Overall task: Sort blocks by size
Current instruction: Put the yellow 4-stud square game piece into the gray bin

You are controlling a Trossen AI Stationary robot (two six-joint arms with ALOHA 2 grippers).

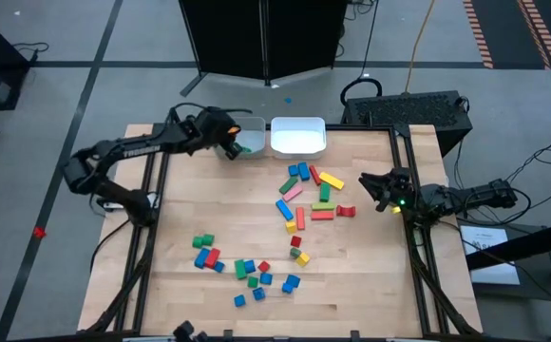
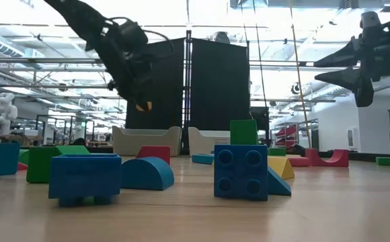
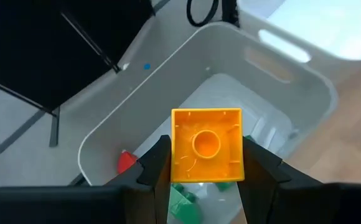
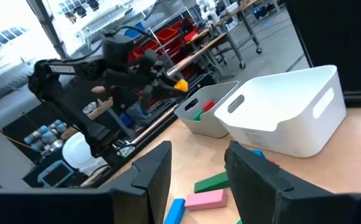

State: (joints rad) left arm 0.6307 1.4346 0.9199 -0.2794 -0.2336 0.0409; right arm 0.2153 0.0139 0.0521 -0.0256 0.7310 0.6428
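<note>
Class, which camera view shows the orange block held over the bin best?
The left wrist view: the orange block sits mid-picture, clamped in the left tool above the bin. Low and right wrist views show a speck; the high view hides it.

Two pale bins point(image 1: 297, 136), two arms, roughly thirty blocks point(image 1: 299, 195) (mixed colours)

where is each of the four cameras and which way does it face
High view: overhead, looking straight down at the wooden table; both arms show.
Low view: table height, level across the blocks into the room; arms hang from above.
Left wrist view: above the left pale plastic bin; left hand grips a small orange square block.
Right wrist view: past the right hand, open, toward both bins.
Shared: right wrist and low views also show the orange block.
</note>
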